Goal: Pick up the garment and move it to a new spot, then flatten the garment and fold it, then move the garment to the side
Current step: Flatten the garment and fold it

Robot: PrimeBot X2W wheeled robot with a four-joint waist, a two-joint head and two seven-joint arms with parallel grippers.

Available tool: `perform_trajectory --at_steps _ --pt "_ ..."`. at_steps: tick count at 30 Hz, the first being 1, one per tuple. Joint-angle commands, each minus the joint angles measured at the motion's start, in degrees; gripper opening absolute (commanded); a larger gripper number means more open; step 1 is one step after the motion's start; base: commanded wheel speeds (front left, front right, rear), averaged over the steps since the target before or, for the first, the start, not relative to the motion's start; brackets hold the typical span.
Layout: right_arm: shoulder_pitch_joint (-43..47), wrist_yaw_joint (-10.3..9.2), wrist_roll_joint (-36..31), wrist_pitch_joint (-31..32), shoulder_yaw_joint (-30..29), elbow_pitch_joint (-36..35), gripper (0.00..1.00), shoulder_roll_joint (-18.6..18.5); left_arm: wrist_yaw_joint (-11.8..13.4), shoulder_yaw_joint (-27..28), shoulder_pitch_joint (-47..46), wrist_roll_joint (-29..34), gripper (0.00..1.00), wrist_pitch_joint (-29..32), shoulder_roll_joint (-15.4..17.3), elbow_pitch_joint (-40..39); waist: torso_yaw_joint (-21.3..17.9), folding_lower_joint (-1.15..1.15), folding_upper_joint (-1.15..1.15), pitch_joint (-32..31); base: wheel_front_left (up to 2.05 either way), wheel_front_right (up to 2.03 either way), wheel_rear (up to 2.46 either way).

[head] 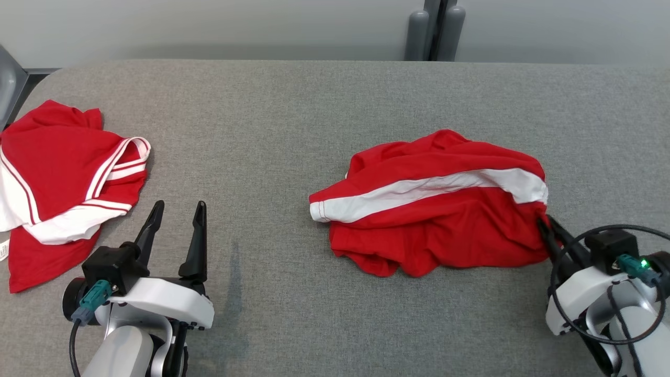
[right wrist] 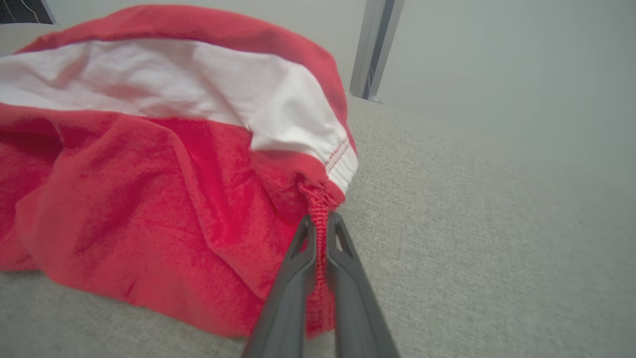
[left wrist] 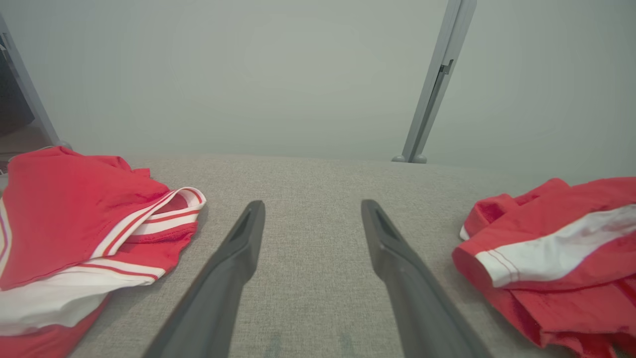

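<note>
The garment [head: 429, 220] is a crumpled red piece with a broad white band, lying in a heap right of the middle of the grey padded table [head: 293, 99]. My right gripper [head: 545, 224] is shut on the garment's right edge; in the right wrist view a bunched red fold is pinched between the fingertips of that gripper [right wrist: 320, 223], with the garment [right wrist: 149, 189] spreading to the left. My left gripper [head: 179, 207] stands open above bare table at the lower left, holding nothing. In the left wrist view the left gripper [left wrist: 313, 206] points at bare table, with the garment [left wrist: 546, 258] to its right.
A second red garment with white stripes [head: 63, 173] lies crumpled at the table's left edge, close to the left gripper, and appears in the left wrist view [left wrist: 74, 223]. A grey post [head: 434, 31] stands behind the table's far edge against a pale wall.
</note>
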Motion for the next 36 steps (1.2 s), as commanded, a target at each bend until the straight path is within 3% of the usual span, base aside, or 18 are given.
perform_trajectory --at_steps 1,8,19,20,21,22,23,36 --pt "1.46 0.01 -0.76 0.99 -0.14 -1.14 0.00 0.79 0.17 -0.09 0.29 -0.12 1.00 0.15 0.52 -0.19 -0.10 0.00 0.00 0.10 0.00 0.00 0.00" --pt "4.63 0.01 -2.10 3.78 -0.48 -2.18 0.00 4.76 0.01 -0.65 -0.74 -0.10 1.00 0.62 0.72 -0.37 0.02 0.00 0.00 0.47 0.00 0.00 0.00" --pt "4.59 0.01 -2.62 2.38 -4.62 -0.85 0.00 7.12 0.57 -0.94 -0.68 -0.34 1.00 0.73 0.98 -0.43 0.28 0.00 0.00 0.35 0.00 0.00 0.00" --pt "4.75 0.01 -3.02 2.18 -5.34 -1.06 0.13 7.26 0.68 -0.94 -0.54 -0.38 1.00 0.73 1.04 -0.42 0.22 0.00 0.00 0.21 0.00 0.00 0.00" --pt "4.94 0.01 -3.08 1.84 -6.05 -1.47 0.40 7.46 0.72 -0.94 -0.38 -0.43 1.00 0.74 1.11 -0.42 0.15 0.00 0.00 0.06 0.00 0.00 0.00" --pt "5.19 0.01 -3.40 1.71 -6.74 -1.84 0.81 7.69 0.65 -0.93 -0.18 -0.49 1.00 0.77 1.18 -0.39 0.05 0.00 0.00 -0.15 0.00 0.00 0.00" --pt "5.50 0.01 -3.32 1.62 -7.25 -2.11 1.00 8.03 0.66 -0.95 0.00 -0.51 1.00 0.81 1.25 -0.38 -0.05 0.00 0.00 -0.36 0.00 0.00 0.00" --pt "10.61 0.01 -4.66 -0.59 -14.21 -13.50 1.00 10.53 2.14 -0.59 2.22 -1.02 1.00 1.13 2.19 -1.33 -1.55 0.00 0.00 -4.11 0.00 0.00 0.00"
